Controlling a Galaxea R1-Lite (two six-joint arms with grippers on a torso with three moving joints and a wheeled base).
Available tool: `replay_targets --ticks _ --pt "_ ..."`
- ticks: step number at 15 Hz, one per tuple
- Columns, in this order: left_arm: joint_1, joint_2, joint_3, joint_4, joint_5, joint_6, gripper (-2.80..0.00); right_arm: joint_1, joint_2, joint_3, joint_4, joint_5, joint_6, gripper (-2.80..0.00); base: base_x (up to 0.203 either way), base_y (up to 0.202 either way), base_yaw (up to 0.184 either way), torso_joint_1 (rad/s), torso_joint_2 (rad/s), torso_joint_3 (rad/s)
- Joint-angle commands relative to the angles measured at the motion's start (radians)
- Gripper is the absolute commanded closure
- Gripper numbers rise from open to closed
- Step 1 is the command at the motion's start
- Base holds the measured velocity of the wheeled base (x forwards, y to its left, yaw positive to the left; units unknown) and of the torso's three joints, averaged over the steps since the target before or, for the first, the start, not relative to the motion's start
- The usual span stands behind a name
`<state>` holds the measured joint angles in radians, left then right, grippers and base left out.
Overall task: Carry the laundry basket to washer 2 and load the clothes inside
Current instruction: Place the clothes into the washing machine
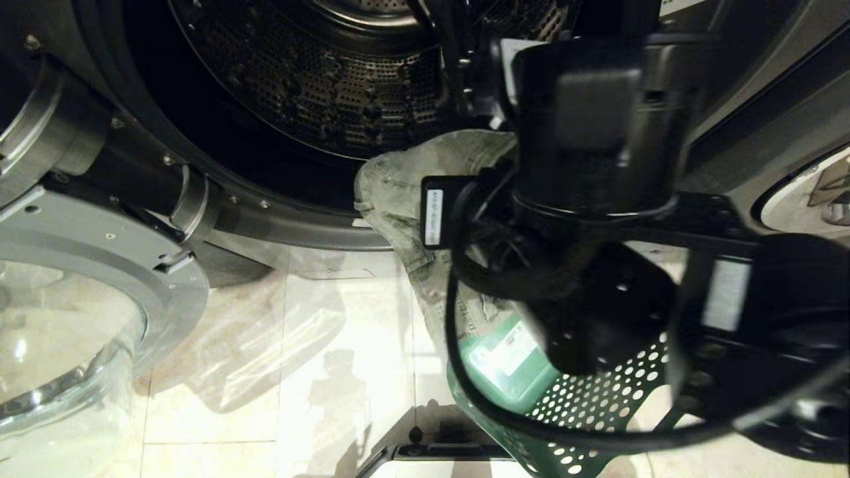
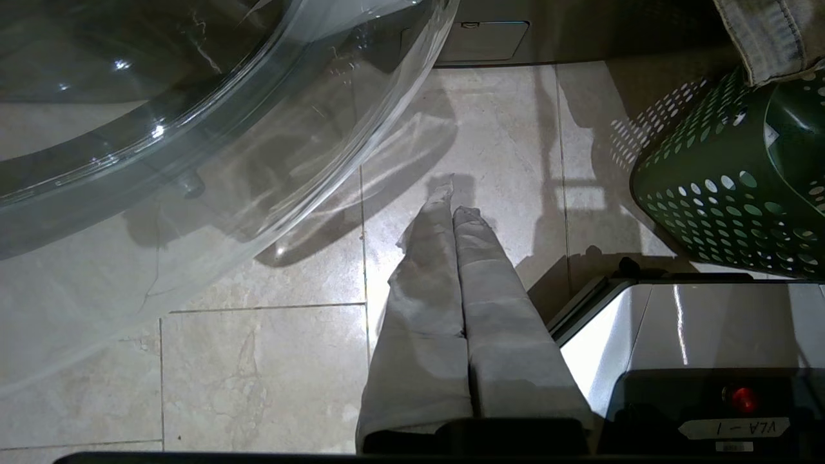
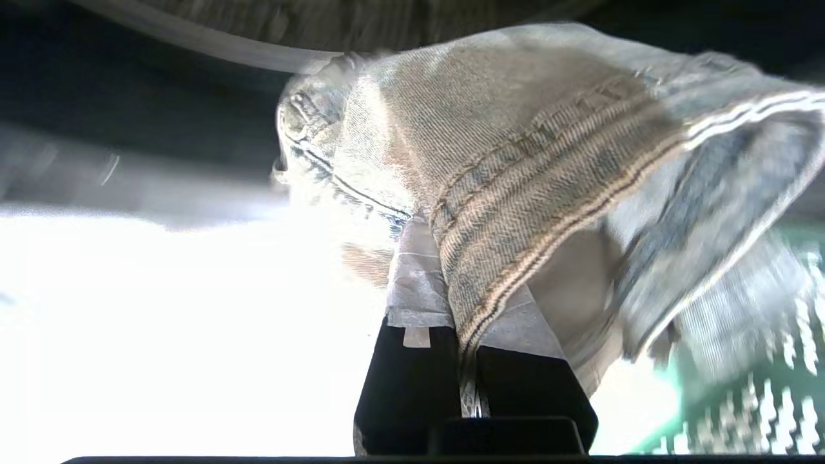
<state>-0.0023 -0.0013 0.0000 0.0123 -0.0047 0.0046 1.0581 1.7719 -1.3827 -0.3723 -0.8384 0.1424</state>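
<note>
While the right arm fills much of the head view, its right tool (image 3: 461, 309) is pinching a pair of jeans (image 1: 405, 192) by a thick stitched seam, the fabric clamped between the two taped fingers (image 3: 419, 290). In the head view the jeans hang in a long faded fold from the lip of the washer's opening down toward the laundry basket (image 1: 597, 398), the upper part draped against the dark rim below the drum (image 1: 319, 86). The drum is a perforated metal cylinder, seen through the open round mouth of the washer. The washer door (image 1: 73, 318) stands swung open at the robot's left, its clear glass bowl over the tiled floor (image 1: 279, 372).

The green basket, its wall dotted with holes, sits on the floor just in front of the washer, to the robot's right, with a white label showing on something green inside it. From the left wrist view the jeans' hem hangs over the basket's rim.

The left tool (image 2: 461, 303) is pressed together with nothing between its fingers, pointing at the bare floor tiles between the door glass and the basket, beside the robot's white base (image 2: 677, 335).
</note>
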Motion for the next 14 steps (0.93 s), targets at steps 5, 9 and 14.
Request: replay_targets --ticks 5,9,14 --pt "-0.001 0.0 0.002 0.0 0.0 0.0 0.0 0.106 -0.334 0.111 0.626 0.017 0.388 0.0 0.0 0.0 0.0 0.0 0.0 0.0" --pt "0.001 -0.001 0.002 0.0 0.0 0.0 0.0 0.104 -0.456 0.134 0.974 0.119 0.546 0.0 0.0 0.0 0.0 0.0 0.0 0.0" --pt "-0.001 0.0 0.002 0.0 0.0 0.0 0.0 -0.014 -0.585 0.035 1.364 0.236 0.458 0.0 0.0 0.0 0.0 0.0 0.0 0.0"
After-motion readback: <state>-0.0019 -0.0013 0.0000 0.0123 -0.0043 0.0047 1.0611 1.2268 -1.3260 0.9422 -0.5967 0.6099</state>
